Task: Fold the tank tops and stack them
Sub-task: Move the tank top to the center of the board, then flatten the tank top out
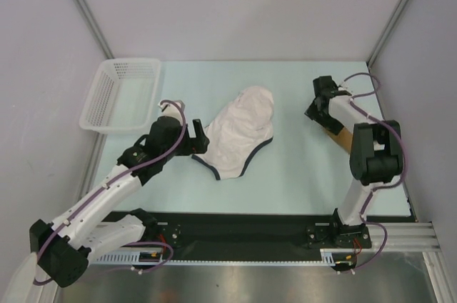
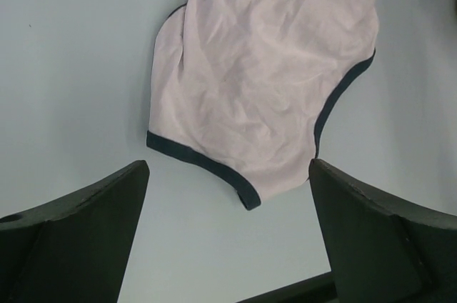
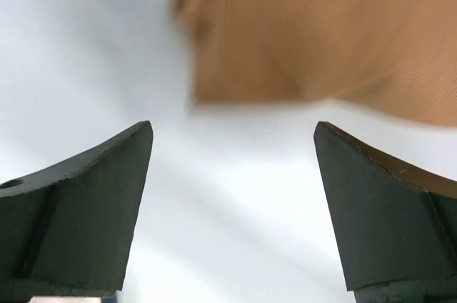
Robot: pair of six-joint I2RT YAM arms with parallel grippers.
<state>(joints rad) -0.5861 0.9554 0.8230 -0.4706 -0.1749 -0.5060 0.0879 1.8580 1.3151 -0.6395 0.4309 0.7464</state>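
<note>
One white tank top (image 1: 239,131), one tan tank top (image 3: 321,31), well apart.

**Cam layout**
Top ext: high, behind arm bases (image 1: 335,235), looking down on whole tabletop (image 1: 285,189). L wrist: close, faces down past L claw (image 2: 228,167) at white tank top (image 2: 264,81), shared w/ top view. R wrist: v. close, blurry, on tan tank top (image 3: 321,31).

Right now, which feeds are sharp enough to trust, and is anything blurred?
Top external: evenly lit, sharp, no glare. Left wrist: crisp, wrinkles and navy trim clear on the white tank top. Right wrist: blurred, the tan tank top smeared at its edges.
</note>
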